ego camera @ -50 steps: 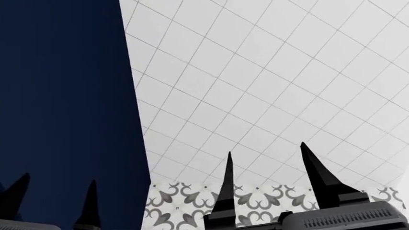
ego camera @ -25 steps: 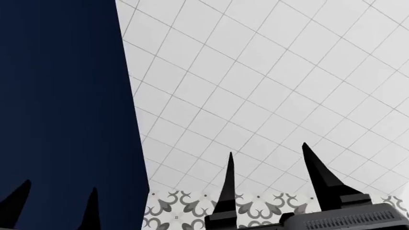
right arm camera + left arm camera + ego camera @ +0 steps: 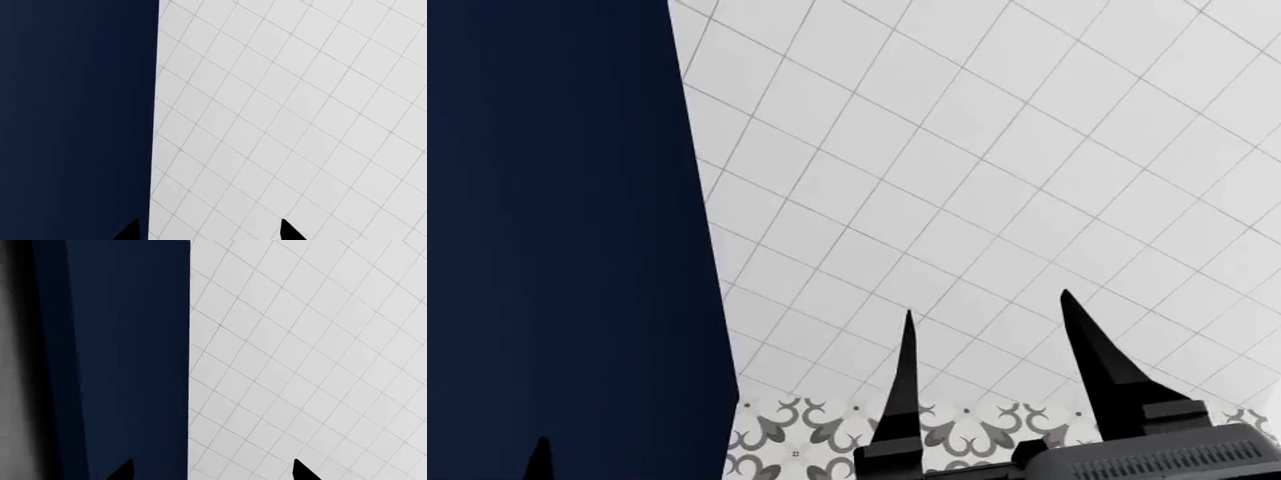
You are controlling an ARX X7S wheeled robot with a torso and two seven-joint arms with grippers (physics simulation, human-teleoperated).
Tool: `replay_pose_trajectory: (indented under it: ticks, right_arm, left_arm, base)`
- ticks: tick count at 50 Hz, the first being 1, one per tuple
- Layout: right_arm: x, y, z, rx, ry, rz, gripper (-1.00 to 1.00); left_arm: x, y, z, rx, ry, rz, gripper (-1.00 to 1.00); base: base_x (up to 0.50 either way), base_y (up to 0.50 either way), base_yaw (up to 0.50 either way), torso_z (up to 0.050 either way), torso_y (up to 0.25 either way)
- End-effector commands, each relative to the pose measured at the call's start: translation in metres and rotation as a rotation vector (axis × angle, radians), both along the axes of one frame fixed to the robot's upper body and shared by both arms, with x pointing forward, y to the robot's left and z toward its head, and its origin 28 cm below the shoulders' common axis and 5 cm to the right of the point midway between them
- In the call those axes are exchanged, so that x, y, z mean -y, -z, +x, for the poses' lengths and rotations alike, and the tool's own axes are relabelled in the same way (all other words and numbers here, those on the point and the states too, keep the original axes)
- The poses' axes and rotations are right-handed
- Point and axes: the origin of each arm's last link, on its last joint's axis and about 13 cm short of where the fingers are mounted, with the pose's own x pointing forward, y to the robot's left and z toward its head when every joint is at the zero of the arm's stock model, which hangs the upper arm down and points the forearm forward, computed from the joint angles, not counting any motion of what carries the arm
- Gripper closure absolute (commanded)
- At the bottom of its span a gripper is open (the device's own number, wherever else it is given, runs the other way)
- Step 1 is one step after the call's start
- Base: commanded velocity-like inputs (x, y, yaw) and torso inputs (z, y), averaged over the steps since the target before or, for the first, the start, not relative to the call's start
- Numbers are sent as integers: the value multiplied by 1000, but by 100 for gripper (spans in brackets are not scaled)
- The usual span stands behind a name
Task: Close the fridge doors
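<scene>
The right gripper shows in the head view as 2 black pointed fingers standing well apart with only wall between them, so it is spread wide and holds nothing. Its grey ribbed body sits at the near edge of that view. In the right wrist view the same 2 tips barely enter the frame, again far apart.

The left gripper shows 2 dark tips in its wrist view, set wide with nothing between them. In the head view only 1 small black tip of it appears, near and at the left, in front of the dark panel.

Beyond the fingers, a tall navy cabinet side fills the left of every view, a flat dark blue face with a straight vertical edge. In the left wrist view a grey blurred strip lies at its far left side; what it is cannot be told.

To the right of the cabinet is a white tiled wall, square tiles laid on the diagonal with thin grey joints. A floor of patterned tiles with grey scroll ornament lies at its foot, behind the right fingers.

The fridge doors appear in none of the 3 views. No writing or label is readable.
</scene>
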Motion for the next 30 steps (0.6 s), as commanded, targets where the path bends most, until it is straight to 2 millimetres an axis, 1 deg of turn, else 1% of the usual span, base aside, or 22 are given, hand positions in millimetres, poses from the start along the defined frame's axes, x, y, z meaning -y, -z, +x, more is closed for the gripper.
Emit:
replay_pose_trajectory:
  ticks: [1,5,7,8,10,15,22,25,29,30]
  right_arm:
    - [1,0,0,5,-1,3,-100]
    - [0,-1,0,6,-5,0,-100]
    - [0,-1,0,8,-4,-1,-100]
    - [1,-1,0,8,-4,0,-100]
    - [1,-1,0,7,-2,1,-100]
    - [2,-2,-2,10,-1,0,-100]
    - [2,-2,-2,12,-6,1,-100]
    - [2,-2,-2,13,-6,3,-100]
    - [2,-1,-4,12,-10,3,-100]
    - [3,-1,-4,12,-8,3,-100]
  left_arm:
    - [-25,0,-29,-50,-98,-38,-100]
    - [-45,-5,-31,-41,-232,-75,-100]
    - [-52,-4,-30,-61,-281,-107,-100]
    - [-57,-3,-30,-56,-337,-91,-100]
    - [-61,-4,-30,-59,-355,-112,-100]
    - [-78,-15,-31,-43,-475,-106,-100]
    - [-92,-33,-31,-10,-547,-69,-100]
    - [-98,-42,-27,8,-575,-31,-100]
    - [-101,-42,-20,1,-593,12,-100]
    - [-102,-42,-17,-6,-601,45,-100]
  base:
    - [0,0,0,0,0]
    - [0,0,0,0,0]
    - [0,0,0,0,0]
    - [0,0,0,0,0]
    - [0,0,0,0,0]
    - [-4,2,3,0,0]
    - [-4,3,8,0,0]
    - [-4,3,9,0,0]
    - [-5,3,10,0,3]
    - [0,4,9,0,0]
